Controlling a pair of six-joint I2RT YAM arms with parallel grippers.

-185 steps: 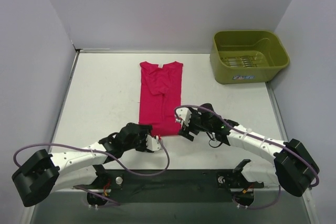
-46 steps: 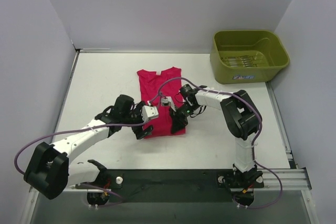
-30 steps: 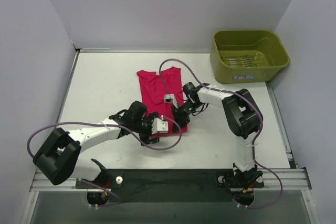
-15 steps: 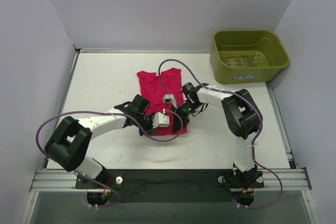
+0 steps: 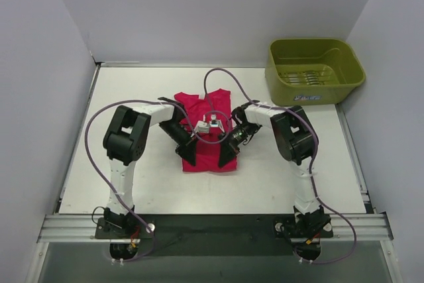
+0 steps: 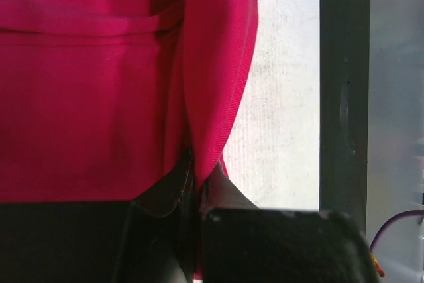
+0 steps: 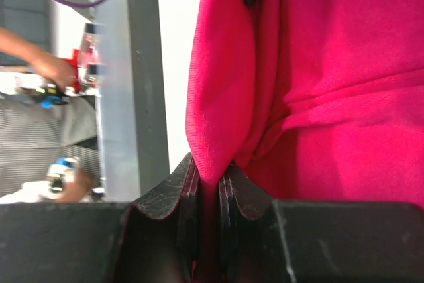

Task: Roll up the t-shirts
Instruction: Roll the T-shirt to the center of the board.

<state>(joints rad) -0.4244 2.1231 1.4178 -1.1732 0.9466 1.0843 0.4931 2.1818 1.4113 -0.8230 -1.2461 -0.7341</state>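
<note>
Your hands swung inward: left hand (image 6: 197,183) and right hand (image 7: 209,183) each pinch a shirt (image 6: 79,111) fold between their fingers; roll likely starting.

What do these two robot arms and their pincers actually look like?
The left arm and right arm are slim white tubes between chunky black joints. A thin purple cable loops along each. The left gripper and right gripper have black wedge-shaped fingers. No markings show.

Both arms reach forward and curl back, left hand (image 5: 190,156) and right hand (image 5: 224,157) pinched closed.
</note>
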